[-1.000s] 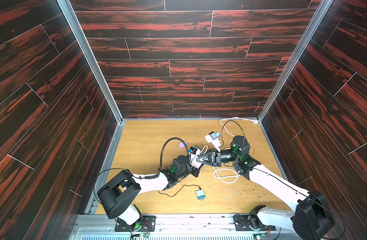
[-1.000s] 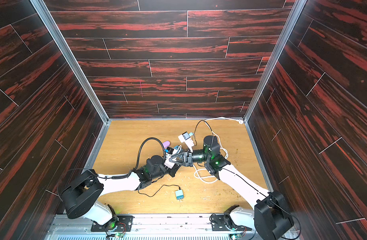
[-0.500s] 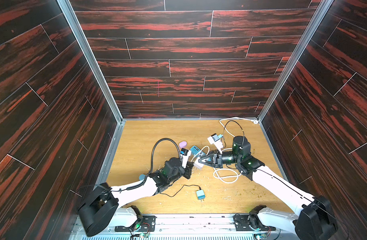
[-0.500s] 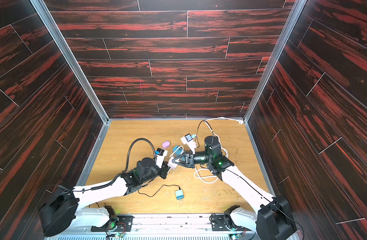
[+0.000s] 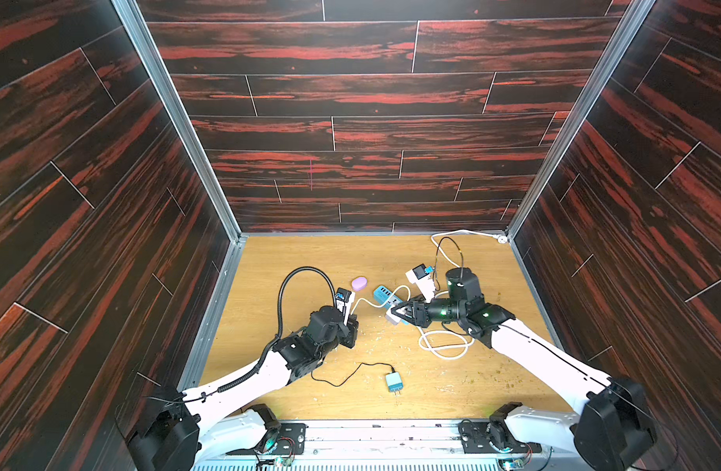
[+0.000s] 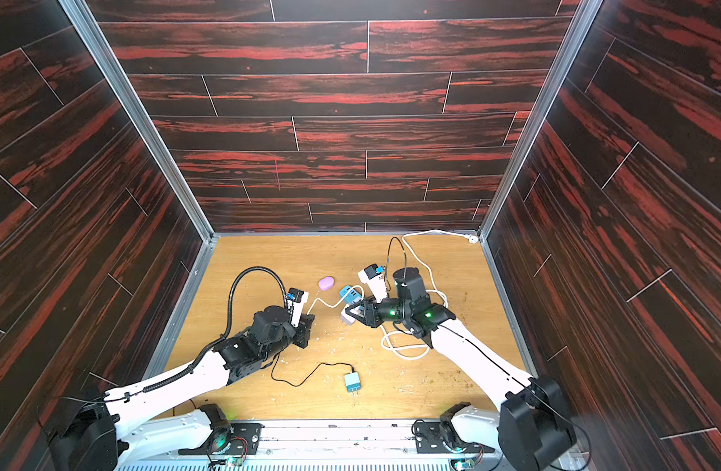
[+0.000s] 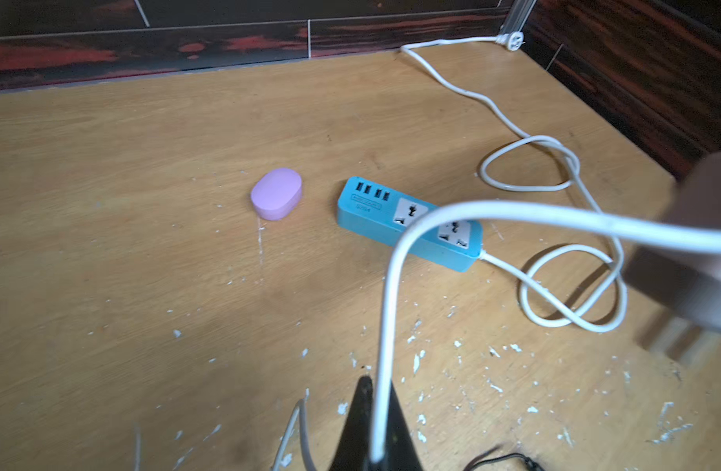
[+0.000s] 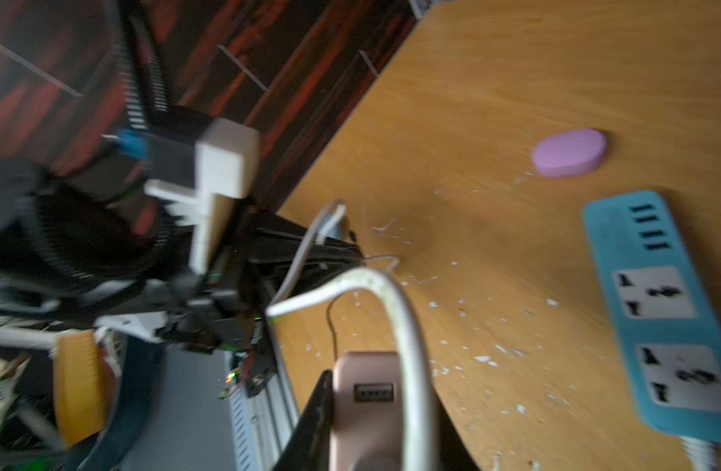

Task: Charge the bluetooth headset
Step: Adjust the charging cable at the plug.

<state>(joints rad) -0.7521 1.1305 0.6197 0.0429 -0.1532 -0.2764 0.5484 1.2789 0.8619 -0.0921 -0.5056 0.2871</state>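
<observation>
The bluetooth headset's purple oval case lies shut on the wooden floor beside a blue power strip with USB ports. My left gripper is shut on a thin white cable. That cable arcs across to a pink USB adapter, on which my right gripper is shut. The adapter's USB port faces outward with nothing in it. Both grippers hover in front of the strip.
A teal plug adapter with a thin black wire lies near the front. The strip's thick white cord loops on the floor under the right arm and runs to the back right corner. Dark walls enclose three sides.
My left gripper has pulled back and to the left, away from the right gripper, drawing the white cable out between them. The right gripper has shifted slightly right with the pink adapter.
</observation>
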